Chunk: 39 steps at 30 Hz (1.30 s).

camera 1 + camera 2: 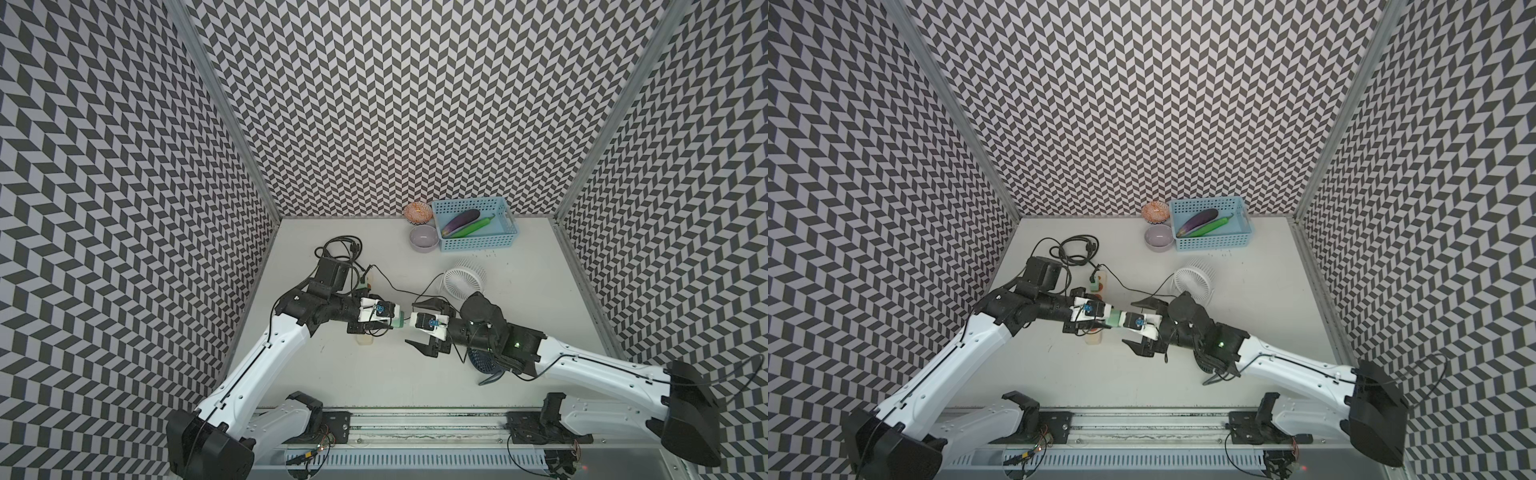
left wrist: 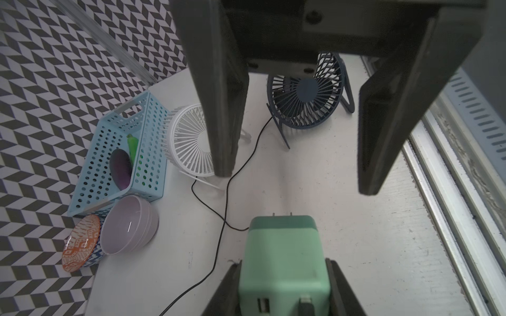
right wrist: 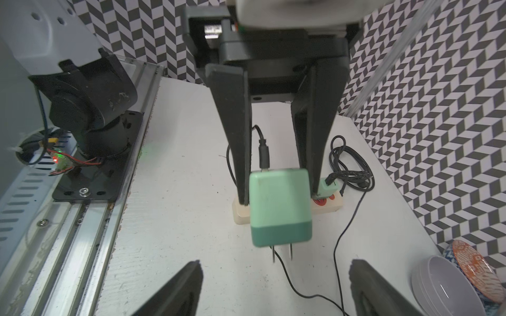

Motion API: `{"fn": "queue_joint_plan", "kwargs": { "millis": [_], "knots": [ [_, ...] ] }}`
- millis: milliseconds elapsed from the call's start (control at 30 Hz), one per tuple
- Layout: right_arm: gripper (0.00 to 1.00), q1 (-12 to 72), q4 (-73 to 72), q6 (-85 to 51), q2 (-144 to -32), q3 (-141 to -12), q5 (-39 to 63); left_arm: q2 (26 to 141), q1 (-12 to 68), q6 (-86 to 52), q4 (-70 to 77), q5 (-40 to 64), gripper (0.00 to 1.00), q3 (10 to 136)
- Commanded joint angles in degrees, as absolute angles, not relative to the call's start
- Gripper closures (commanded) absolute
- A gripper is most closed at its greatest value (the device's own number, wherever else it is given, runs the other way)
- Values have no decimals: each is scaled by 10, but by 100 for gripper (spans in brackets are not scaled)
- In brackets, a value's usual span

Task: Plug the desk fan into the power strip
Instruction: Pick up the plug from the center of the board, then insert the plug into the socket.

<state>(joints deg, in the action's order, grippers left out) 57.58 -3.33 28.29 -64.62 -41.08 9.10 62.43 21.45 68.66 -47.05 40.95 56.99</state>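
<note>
Both arms reach inward over the bench [image 1: 374, 374], tips facing: left fingers [image 3: 235, 136] clamp a mint-green charger [image 3: 279, 202], right fingers [image 2: 219, 109] spread wide.

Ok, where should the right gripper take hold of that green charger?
Probably on the green charger's darker band at the prong end, which juts past the left gripper's fingers. Come in from the prong side, jaws on its flat sides, behind the two prongs.

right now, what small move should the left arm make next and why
Probably rotate the left gripper so the green adapter turns its prongs toward the power strip below; they point at the right gripper, which is open and clear of it.
</note>
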Motion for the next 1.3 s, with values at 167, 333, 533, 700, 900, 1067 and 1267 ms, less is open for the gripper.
{"fn": "queue_joint_plan", "kwargs": {
  "millis": [167, 333, 533, 700, 900, 1067, 1267],
  "knots": [
    [0, 515, -33, 284, -534, -338, 32, 605, 176, 677, -446, 338, 100, 541],
    [0, 462, -27, 266, -481, -305, 22, 608, 166, 679, -440, 290, 100, 526],
    [0, 429, -29, 241, -457, -276, -7, 628, 149, 695, -445, 256, 100, 530],
    [0, 424, -55, 239, -437, -258, -19, 658, 128, 709, -446, 236, 100, 540],
    [0, 422, -67, 236, -437, -252, -16, 696, 121, 703, -430, 197, 100, 544],
    [0, 421, -73, 235, -438, -250, -11, 713, 121, 704, -410, 172, 100, 539],
    [0, 420, -74, 233, -442, -249, -6, 759, 121, 712, -428, 150, 100, 559]
  ]
}}
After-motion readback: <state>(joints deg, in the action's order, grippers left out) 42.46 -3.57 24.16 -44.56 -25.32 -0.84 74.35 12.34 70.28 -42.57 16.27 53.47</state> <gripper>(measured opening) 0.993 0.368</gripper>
